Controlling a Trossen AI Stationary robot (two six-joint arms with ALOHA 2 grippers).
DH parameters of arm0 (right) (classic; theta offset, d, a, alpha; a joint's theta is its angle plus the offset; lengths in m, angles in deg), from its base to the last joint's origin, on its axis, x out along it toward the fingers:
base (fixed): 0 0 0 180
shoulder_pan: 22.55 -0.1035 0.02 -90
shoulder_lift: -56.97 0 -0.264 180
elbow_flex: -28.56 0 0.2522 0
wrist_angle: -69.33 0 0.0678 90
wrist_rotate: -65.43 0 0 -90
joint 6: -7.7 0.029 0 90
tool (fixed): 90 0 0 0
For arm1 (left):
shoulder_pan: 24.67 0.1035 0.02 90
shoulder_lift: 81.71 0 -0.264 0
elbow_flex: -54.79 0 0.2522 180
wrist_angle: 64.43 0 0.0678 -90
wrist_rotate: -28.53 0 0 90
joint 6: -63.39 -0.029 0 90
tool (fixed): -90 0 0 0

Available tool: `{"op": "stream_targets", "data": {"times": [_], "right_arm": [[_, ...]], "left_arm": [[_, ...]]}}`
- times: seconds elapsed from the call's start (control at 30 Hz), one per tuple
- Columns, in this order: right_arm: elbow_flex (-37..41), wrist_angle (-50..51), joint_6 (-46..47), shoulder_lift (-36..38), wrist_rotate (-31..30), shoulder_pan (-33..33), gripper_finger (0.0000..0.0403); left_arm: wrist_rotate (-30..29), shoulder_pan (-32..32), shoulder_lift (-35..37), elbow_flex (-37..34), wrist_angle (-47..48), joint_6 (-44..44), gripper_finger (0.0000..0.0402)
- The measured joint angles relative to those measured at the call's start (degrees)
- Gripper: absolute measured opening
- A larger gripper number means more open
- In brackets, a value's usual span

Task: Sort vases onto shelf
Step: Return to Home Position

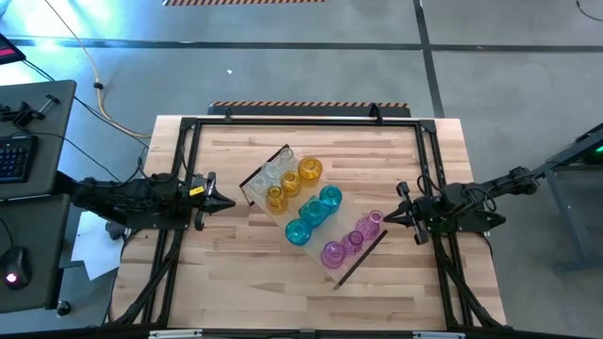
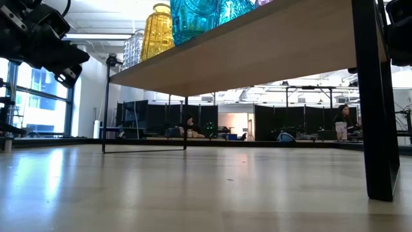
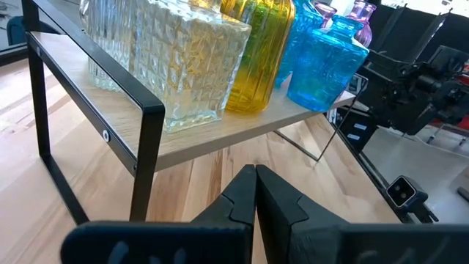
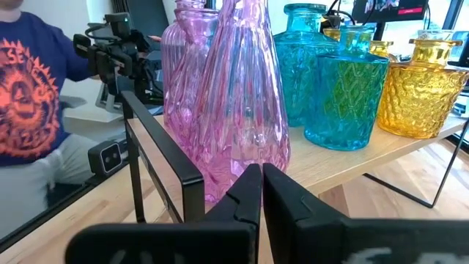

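Observation:
The shelf (image 1: 273, 215) stands slantwise in the middle of the table on thin dark legs. On it stand several vases in groups: clear (image 1: 273, 169) at its far-left end, then yellow (image 1: 309, 171), teal (image 1: 330, 198) and pink (image 1: 332, 252) at its near-right end. My left gripper (image 1: 229, 201) is shut and level, off the shelf's left end, touching nothing; its wrist view shows the clear vases (image 3: 190, 59) close ahead. My right gripper (image 1: 386, 218) is shut, just off the shelf's right end, facing the pink vases (image 4: 245, 103).
A black frame (image 1: 301, 121) runs around the tabletop. A desk with a keyboard (image 1: 14, 155) and a mouse (image 1: 11, 275) stands to the left. A person in a blue shirt (image 4: 29, 95) sits off the table's left end. Bare wood lies along the table's near edge.

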Motion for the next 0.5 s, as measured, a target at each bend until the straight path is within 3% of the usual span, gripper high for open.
{"op": "stream_targets", "data": {"times": [0.5], "right_arm": [[0.0, 0.0, 0.0, 0.0, 0.0, 0.0, 0.0]], "left_arm": [[0.0, 0.9, 0.0, 0.0, 0.0, 0.0, 0.0003]]}}
